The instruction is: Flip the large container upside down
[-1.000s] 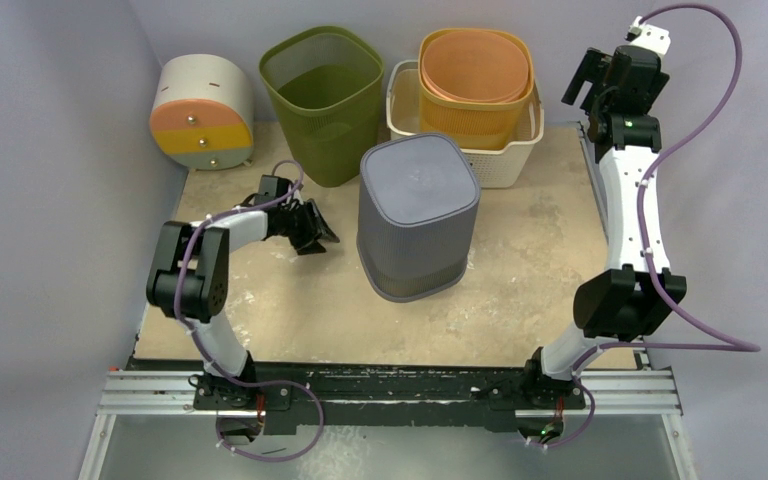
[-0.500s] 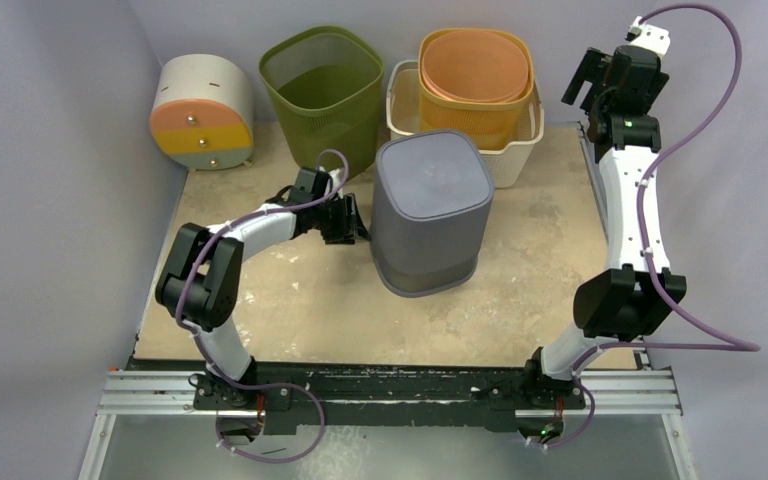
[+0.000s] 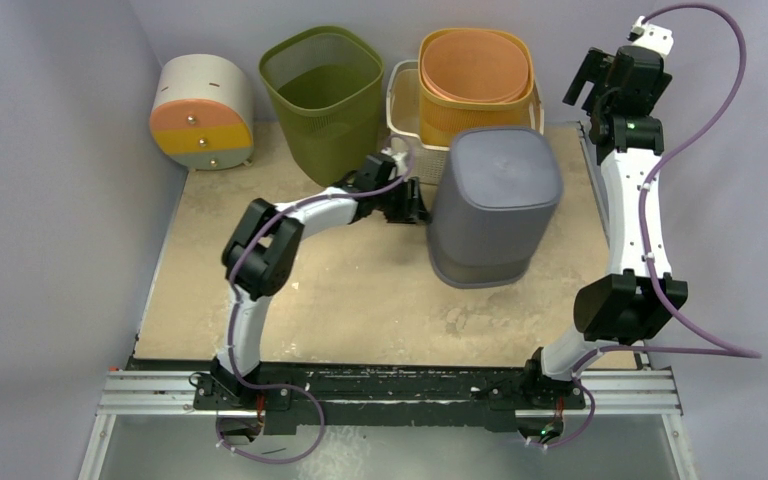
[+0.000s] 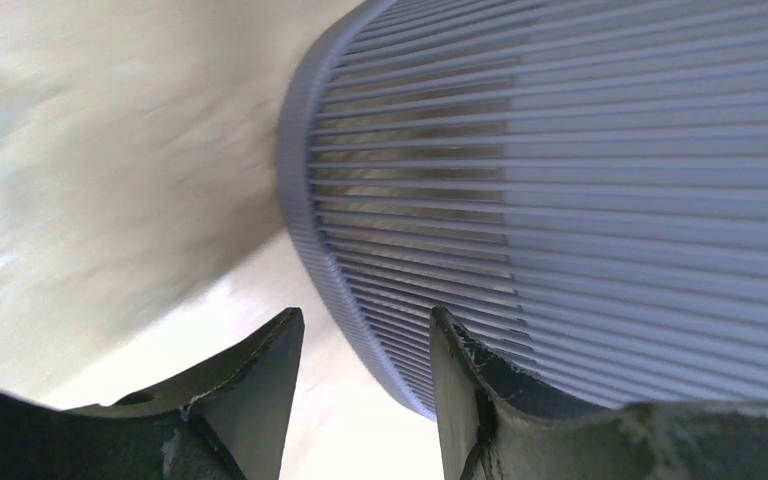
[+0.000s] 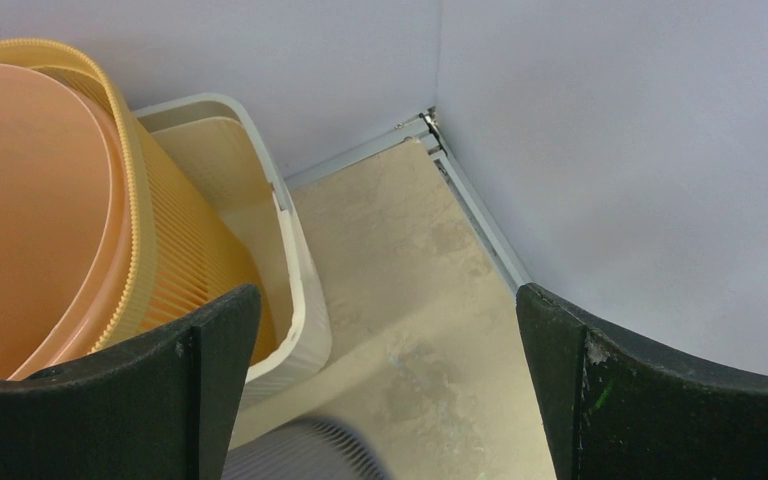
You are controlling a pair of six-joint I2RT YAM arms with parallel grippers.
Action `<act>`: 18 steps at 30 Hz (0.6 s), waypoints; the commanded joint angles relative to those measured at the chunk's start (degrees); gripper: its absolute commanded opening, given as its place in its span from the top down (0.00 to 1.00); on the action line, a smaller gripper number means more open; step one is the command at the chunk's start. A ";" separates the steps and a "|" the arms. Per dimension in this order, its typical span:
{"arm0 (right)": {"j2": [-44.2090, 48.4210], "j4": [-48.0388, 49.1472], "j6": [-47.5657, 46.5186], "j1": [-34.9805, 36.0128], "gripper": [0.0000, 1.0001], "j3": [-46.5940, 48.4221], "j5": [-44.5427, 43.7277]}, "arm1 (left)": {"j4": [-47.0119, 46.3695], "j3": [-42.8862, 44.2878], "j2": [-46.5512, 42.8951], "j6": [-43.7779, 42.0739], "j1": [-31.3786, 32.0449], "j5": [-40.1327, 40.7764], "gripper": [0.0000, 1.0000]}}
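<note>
**Large container sitting base-up, left gripper at its side**

The large container (image 3: 495, 205) is standing mouth-down on the table (image 3: 290, 290), right of centre. Its closed grey base is facing the overhead camera, just in front of the cream basket (image 3: 401, 108) that is holding the orange tubs (image 3: 475, 70). Judging by that, the turn itself is looking done; but the container is still sliding to the right, with the left gripper moving along beside it.

The left gripper (image 3: 410, 205) is reaching in low against the container's left wall, its jaws standing partway apart and clamping nothing. In the left wrist view the ribbed wall (image 4: 610, 180) and lower rim are filling the picture just beyond the gripper (image 4: 365, 325). The right gripper (image 3: 600, 75) is hanging high over the far right corner, jaws spread wide and holding nothing.

The table in the left wrist view is showing blurred. Whether a finger is touching the wall cannot be told, nor whether the rim is lying flat all round, its far side being hidden
</note>
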State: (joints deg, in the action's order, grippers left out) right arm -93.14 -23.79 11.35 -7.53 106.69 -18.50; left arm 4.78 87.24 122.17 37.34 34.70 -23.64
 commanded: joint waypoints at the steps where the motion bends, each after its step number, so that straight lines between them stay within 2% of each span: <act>1: 2.29 0.02 0.80 -0.20 0.00 2.96 0.64 | -2.07 14.27 6.90 3.36 5.33 -3.77 0.53; 4: 2.01 -0.12 0.79 -0.20 0.00 3.75 0.99 | -0.35 22.22 12.32 3.79 8.05 -4.96 0.53; 9: 2.29 1.31 0.55 -0.20 0.00 4.06 2.14 | -3.77 24.11 14.42 6.24 9.25 -7.64 0.53; 11: 2.84 1.64 1.42 -0.03 0.00 3.50 5.01 | -3.08 23.60 13.56 5.49 9.15 -7.22 0.53; 15: 4.75 1.99 1.93 0.71 0.00 1.12 9.15 | 4.05 22.26 9.50 -0.39 8.56 -4.97 0.52; 18: 6.11 1.17 0.61 4.30 0.00 0.62 10.26 | 7.11 19.72 4.25 -1.50 7.41 -4.62 0.49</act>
State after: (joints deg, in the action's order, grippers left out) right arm -91.55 -24.05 12.45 -6.70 107.33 -11.88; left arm 8.12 108.20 135.76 39.42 43.92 -29.04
